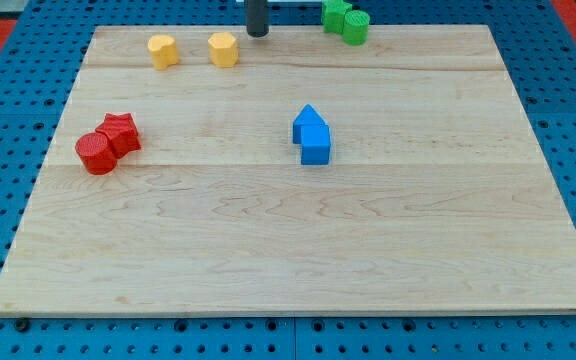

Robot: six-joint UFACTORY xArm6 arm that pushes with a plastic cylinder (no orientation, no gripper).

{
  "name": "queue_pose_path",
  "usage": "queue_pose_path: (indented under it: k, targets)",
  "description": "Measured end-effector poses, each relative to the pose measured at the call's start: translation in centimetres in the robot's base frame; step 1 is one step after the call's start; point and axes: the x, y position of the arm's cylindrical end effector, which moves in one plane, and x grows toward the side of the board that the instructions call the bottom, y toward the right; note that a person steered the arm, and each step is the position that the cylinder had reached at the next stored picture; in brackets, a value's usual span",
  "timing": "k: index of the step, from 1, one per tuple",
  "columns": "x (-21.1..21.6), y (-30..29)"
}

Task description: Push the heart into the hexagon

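Note:
A yellow heart block [162,50] lies near the board's top edge at the view's upper left. A yellow hexagon block [224,48] lies just to its right, with a small gap between them. My tip [257,34] stands at the top edge of the board, just right of the hexagon and slightly above it, apparently not touching it. The hexagon sits between my tip and the heart.
A red star [119,130] and a red cylinder [95,153] touch at the left. Two blue blocks, one pointed [308,122] and one square [316,147], touch near the middle. Two green blocks [346,20] sit at the top edge. The wooden board [288,250] lies on a blue pegboard.

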Motion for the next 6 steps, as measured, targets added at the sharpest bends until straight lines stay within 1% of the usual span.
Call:
queue_pose_path:
  k: [1,2,3,4,5,6]
  targets:
    - [3.6,-4.7]
    - [4.1,-5.0]
    - [1.1,-3.2]
    - [-2.1,-5.9]
    - [-1.1,-11.7]
    - [-0.6,-13.5]
